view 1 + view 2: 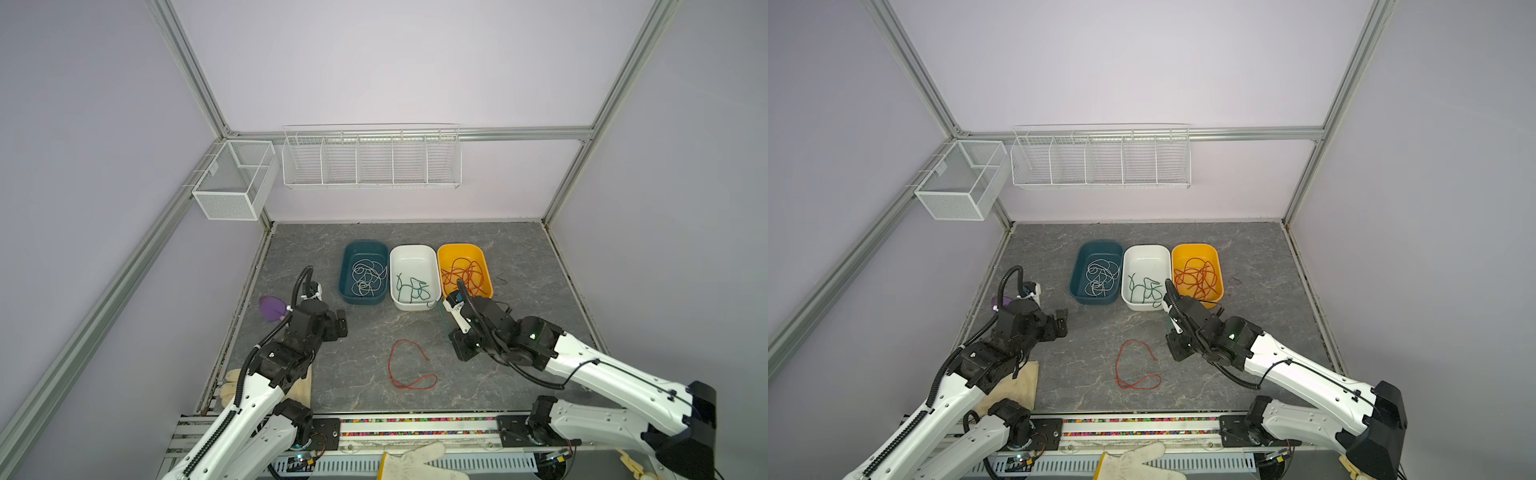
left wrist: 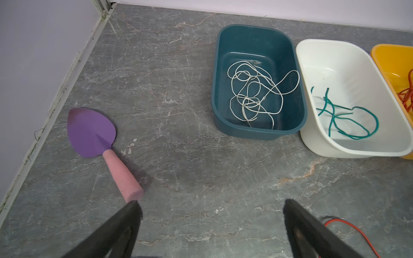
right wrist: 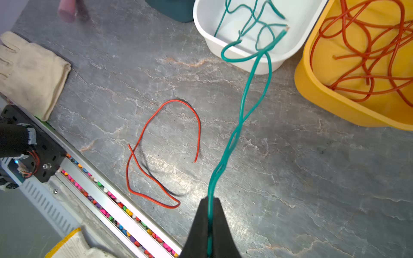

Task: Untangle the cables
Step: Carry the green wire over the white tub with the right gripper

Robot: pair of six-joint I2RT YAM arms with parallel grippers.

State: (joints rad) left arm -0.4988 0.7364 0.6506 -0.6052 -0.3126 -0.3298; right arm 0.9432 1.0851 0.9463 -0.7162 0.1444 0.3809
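Grey marbled tabletop (image 1: 519, 257); right fingers (image 3: 199, 223) clamp the green cable (image 3: 241, 121), left fingers (image 2: 125, 223) stand wide apart, holding nothing.

Bright, even, diffuse light leaves only faint, soft shadows on the bench (image 1: 519, 257). Wide-angle lenses bow the edges; focus is fairly sharp.

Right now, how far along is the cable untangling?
Mostly sorted: white cables lie in the teal bin, orange cables in the yellow bin, green cables in the white bin. In hand: the right gripper, jaws shut, pinches a green cable that trails over the white bin's rim. Left: seat that strand, then the loose red cable on the table. The left gripper hangs open, empty.
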